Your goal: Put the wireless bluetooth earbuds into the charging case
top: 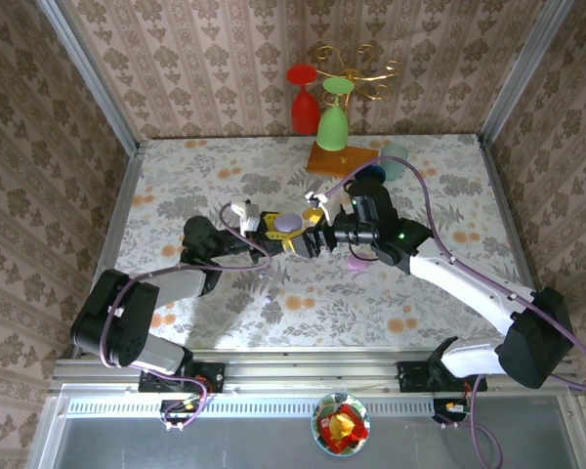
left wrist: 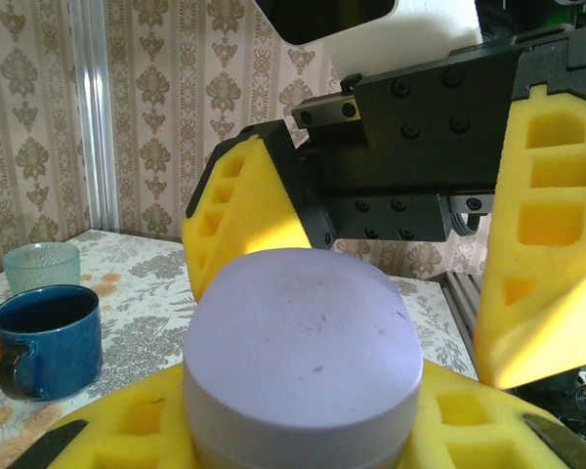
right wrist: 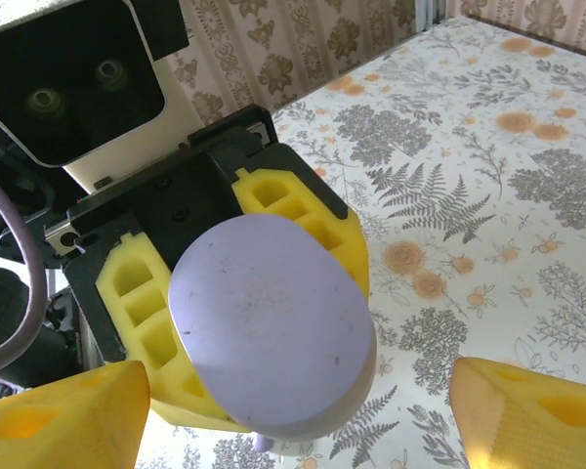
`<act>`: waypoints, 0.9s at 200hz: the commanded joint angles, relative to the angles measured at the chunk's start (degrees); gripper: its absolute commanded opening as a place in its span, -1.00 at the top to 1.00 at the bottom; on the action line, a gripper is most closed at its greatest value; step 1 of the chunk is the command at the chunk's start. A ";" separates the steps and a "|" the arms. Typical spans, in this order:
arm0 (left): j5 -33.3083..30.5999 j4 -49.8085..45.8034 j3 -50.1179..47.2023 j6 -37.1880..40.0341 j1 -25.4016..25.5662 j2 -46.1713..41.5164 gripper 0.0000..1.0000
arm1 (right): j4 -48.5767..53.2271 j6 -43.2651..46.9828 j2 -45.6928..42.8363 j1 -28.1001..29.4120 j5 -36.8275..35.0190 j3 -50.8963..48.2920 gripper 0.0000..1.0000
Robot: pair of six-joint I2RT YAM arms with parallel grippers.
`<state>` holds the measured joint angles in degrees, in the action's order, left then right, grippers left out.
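While the top view sets both arms meeting over the middle of the worktop (top: 176,176), it gives the case (top: 289,224) as no more than a small lilac oval between them. From the left wrist the case sits close up: a rounded lilac pebble with its lid shut, seated between the yellow foam pads of the left pincer (left wrist: 303,435), which press its sides. That pincer is closed on it. Whether buds lie inside I cannot tell, since the lid hides them.

That same view has the right pincer (left wrist: 391,230) facing the case head-on, its two yellow fingers spread wide, one out past each side and apart from it. From the right wrist the case's flat top tilts toward the lens, and the right fingertips (right wrist: 63,420) stand at the lower corners, clear of the case: this pincer is open and holds nothing.

The left wrist also catches a blue mug (left wrist: 44,337) with a pale glass (left wrist: 41,266) just behind it. The top view adds a green goblet (top: 333,117) on an orange board (top: 356,161) at the far edge, a red goblet (top: 301,98) beside it, and a pink lump (top: 356,262) partly under the right arm.
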<state>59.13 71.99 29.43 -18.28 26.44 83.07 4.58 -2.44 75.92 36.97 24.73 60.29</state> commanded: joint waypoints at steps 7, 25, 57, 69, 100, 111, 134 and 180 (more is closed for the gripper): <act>2.45 1.13 -1.01 0.45 0.11 -2.38 0.39 | -2.37 -0.45 -0.20 0.12 -5.31 1.08 -0.57; 3.32 1.10 -1.42 1.85 0.10 -2.33 0.40 | -4.85 -3.56 -0.90 -0.50 -5.09 0.48 -0.57; 4.59 1.14 -1.32 2.99 0.09 -2.37 0.40 | -4.66 -6.90 0.08 -2.17 -2.31 1.73 -0.57; 4.81 1.14 -1.39 3.20 0.10 -2.71 0.40 | -4.21 -7.01 0.47 -2.28 -2.86 2.43 -0.57; 5.12 1.14 -1.73 3.86 0.11 -3.48 0.40 | -2.94 -7.92 2.22 -2.87 -3.24 4.41 -0.57; 5.49 1.14 -1.82 3.96 0.05 -3.61 0.40 | -2.04 -8.15 2.96 -2.96 -3.45 5.45 -0.56; 4.61 1.14 -1.83 3.41 0.11 -3.81 0.39 | -1.52 -8.37 3.45 -2.98 -2.39 6.46 -0.56; 1.68 1.05 -0.78 -0.25 -2.90 -2.07 0.40 | -4.68 -9.72 1.72 -2.91 1.80 4.95 -0.57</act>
<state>61.60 71.22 28.10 -16.53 24.84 80.53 1.91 -10.50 78.89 34.26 24.21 64.71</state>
